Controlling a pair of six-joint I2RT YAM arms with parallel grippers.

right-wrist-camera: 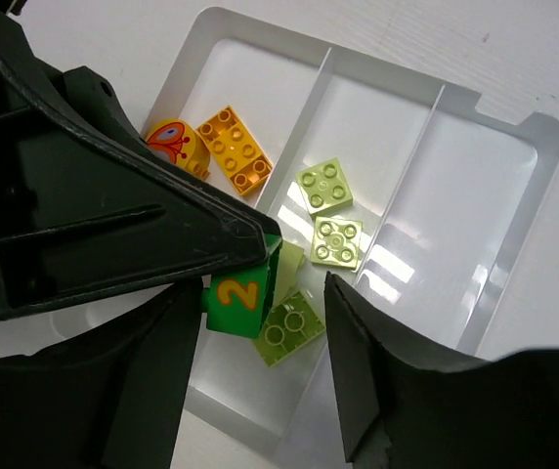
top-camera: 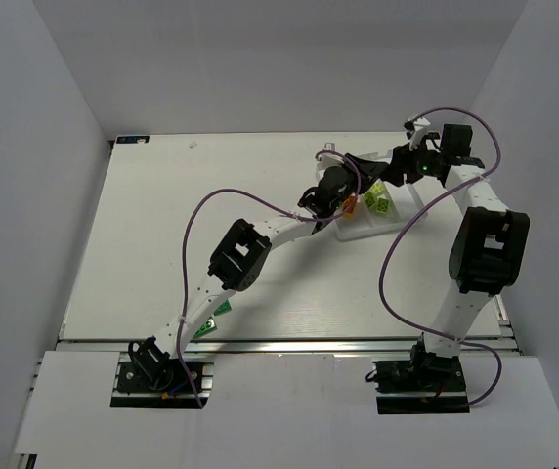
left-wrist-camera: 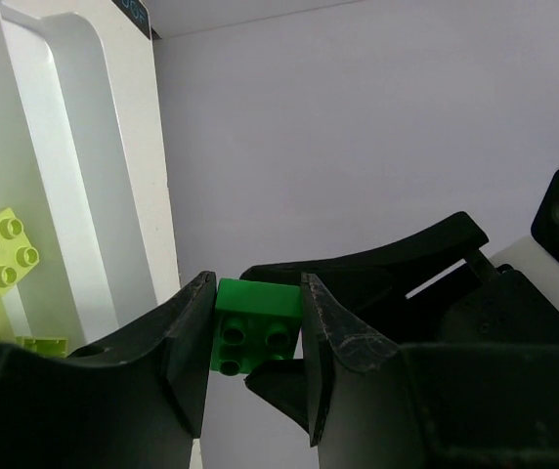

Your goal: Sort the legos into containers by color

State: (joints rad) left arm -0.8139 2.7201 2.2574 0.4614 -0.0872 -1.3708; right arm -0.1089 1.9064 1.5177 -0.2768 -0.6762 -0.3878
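My left gripper (left-wrist-camera: 257,293) is shut on a dark green lego (left-wrist-camera: 255,327) and holds it in the air over the white tray (right-wrist-camera: 260,24). In the right wrist view the same lego (right-wrist-camera: 236,298) shows a yellow 2. My right gripper (right-wrist-camera: 265,293) stands open around it, its right finger (right-wrist-camera: 377,352) well clear of the brick. Of the containers, the left one holds orange legos (right-wrist-camera: 238,149), the middle one pale yellow-green legos (right-wrist-camera: 324,186), and the right one (right-wrist-camera: 465,215) is bare.
Another dark green lego (top-camera: 213,320) lies on the table by the left arm's lower link. The tray (top-camera: 397,223) sits at the back right, with both arms crossing above it. Grey walls close the table on three sides.
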